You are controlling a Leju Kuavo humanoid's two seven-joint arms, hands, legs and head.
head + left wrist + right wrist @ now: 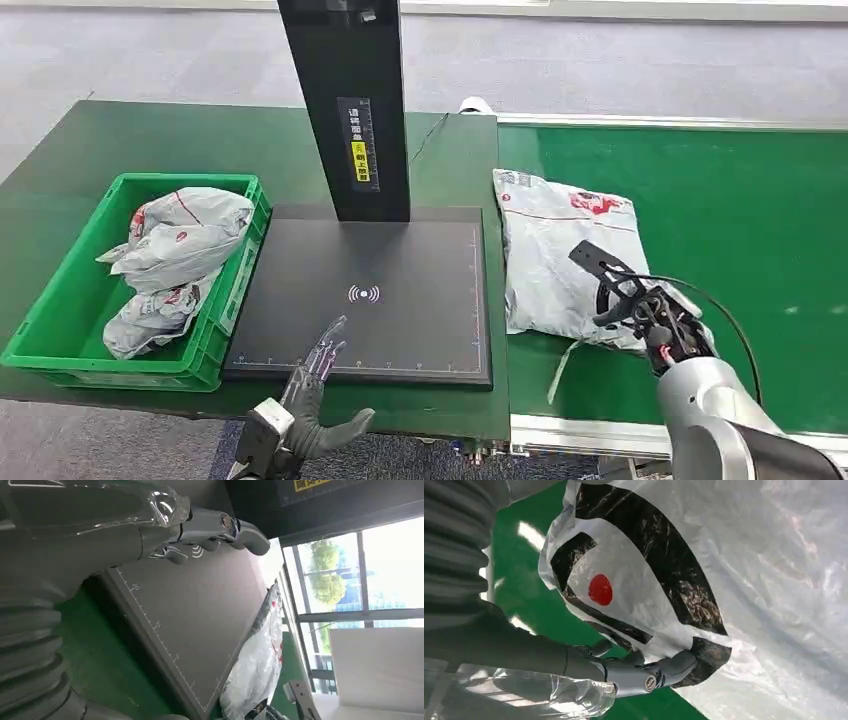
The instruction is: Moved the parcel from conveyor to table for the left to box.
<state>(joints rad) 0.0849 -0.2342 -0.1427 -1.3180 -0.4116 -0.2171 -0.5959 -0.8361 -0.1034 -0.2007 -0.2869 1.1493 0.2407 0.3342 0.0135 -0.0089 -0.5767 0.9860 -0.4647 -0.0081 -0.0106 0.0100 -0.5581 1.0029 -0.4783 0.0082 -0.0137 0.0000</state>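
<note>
A grey-white plastic parcel [560,250] with red print lies flat on the green conveyor [720,200], next to the table's edge. My right hand [640,305] is over its near right corner, one dark finger stretched out above the bag. In the right wrist view the index finger lies straight along the parcel's [749,580] black-printed edge and touches it, without a closed grip. My left hand [315,385] hovers at the front edge of the black scanner pad [380,300], fingers spread and holding nothing. The left wrist view shows that hand [125,535] above the pad [200,610], with the parcel [255,665] beyond.
A green crate [150,181] on the dark green table [200,140] at the left holds two crumpled grey parcels [180,235]. A tall black post [345,100] rises from the back of the pad. A white strap trails from the parcel's near edge.
</note>
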